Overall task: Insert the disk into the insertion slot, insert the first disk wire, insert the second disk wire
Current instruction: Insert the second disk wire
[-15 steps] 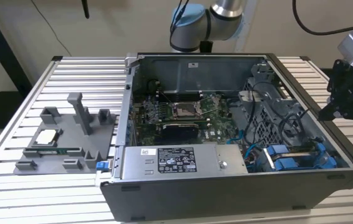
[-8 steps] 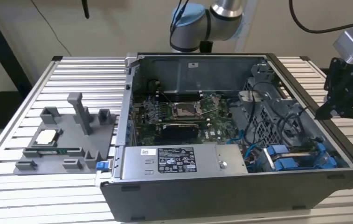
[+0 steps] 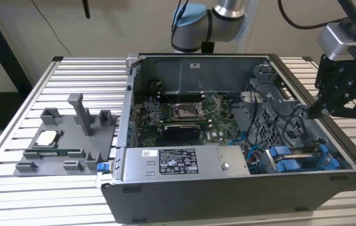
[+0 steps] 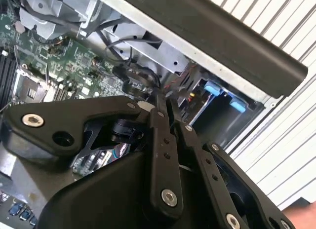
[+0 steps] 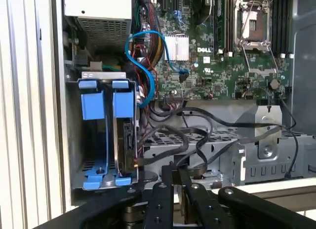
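This is a robotics lab or test workshop. An open computer case with its motherboard exposed sits on a tabletop of ribbed aluminium profiles. Beside it lies a grey moulded parts fixture, and an industrial robot arm is mounted behind the case.

Gripper body cut off by the picture edge in both wrist views; fingertips blocked in the second wrist view by its own linkage. Disk sits edge-on in the insertion slot, label face hidden. Exterior view: arm cropped at top edge, power-supply box print too small to tell.
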Controlling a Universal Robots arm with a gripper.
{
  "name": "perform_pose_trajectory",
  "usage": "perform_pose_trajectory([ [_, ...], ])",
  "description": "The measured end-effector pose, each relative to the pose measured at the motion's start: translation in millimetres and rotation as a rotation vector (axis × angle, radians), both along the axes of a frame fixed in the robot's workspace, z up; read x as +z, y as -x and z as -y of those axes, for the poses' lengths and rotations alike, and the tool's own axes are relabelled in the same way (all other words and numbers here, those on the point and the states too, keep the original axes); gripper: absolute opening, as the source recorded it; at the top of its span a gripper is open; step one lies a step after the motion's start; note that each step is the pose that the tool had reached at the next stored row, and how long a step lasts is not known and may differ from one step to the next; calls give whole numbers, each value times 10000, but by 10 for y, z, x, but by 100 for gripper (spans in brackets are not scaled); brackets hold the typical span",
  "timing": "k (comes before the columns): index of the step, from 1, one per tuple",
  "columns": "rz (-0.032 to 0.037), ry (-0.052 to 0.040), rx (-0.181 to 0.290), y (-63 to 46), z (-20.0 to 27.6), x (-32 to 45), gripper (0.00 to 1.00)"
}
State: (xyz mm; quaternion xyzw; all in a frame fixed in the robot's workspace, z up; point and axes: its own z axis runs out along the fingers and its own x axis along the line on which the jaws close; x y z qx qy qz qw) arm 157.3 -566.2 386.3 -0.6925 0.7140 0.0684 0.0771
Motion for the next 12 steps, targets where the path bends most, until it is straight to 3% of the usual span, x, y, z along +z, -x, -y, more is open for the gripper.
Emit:
perform_pose_trajectory([
  [5,129,11,8,166,45,3,16],
  [9,148,16,51,243,83,3,16],
  [12,149,16,56,243,83,3,16],
])
